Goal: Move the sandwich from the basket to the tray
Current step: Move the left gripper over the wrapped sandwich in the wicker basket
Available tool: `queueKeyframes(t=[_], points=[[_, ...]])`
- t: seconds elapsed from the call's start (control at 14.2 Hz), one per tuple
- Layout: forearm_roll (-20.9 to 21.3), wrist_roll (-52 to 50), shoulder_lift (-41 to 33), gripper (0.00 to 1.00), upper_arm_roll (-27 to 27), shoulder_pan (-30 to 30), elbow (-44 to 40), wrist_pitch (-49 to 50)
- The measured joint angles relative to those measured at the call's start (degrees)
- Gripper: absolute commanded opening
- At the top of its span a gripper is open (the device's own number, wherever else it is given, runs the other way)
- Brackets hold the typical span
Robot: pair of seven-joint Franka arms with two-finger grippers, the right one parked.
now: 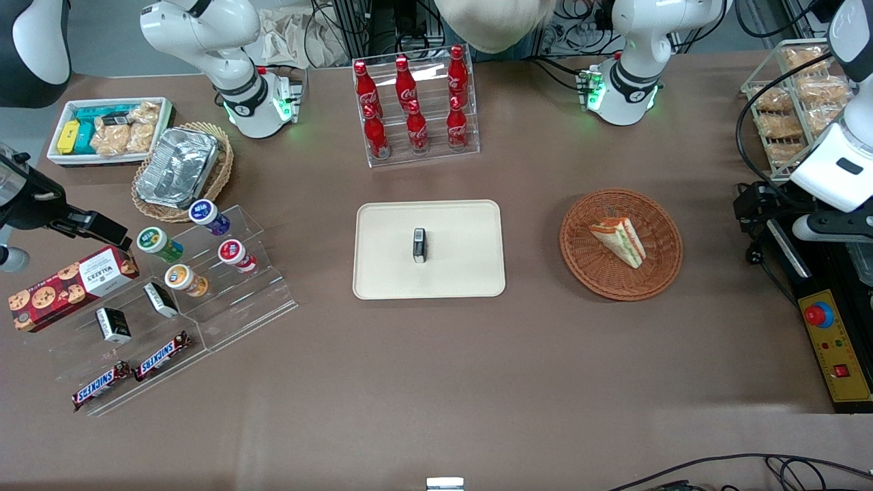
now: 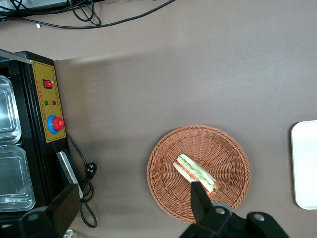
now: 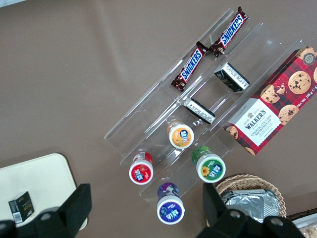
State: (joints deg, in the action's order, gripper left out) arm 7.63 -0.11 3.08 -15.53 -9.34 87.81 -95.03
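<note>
Brown tabletop (image 1: 436, 382), sandwich (image 1: 619, 241) in basket (image 1: 665, 273); high above, wide-open empty jaws (left arm's) (image 2: 133, 210).

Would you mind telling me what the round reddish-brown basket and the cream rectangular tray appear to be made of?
The round reddish-brown basket looks like woven wicker or rattan: a fine weave pattern shows. The cream rectangular tray looks like matte moulded plastic or fibre, smooth and without glare; which one is unclear. The gripper hangs above the basket's edge.
</note>
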Motion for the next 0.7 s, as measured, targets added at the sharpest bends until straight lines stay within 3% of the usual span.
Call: queueKeyframes(t=[0.42,0.7], points=[[0.0,0.0,0.0,1.0,0.0,0.0,0.6,2.8],[0.0,-2.8,-2.2,1.0,-0.2,0.1,9.7,0.8]])
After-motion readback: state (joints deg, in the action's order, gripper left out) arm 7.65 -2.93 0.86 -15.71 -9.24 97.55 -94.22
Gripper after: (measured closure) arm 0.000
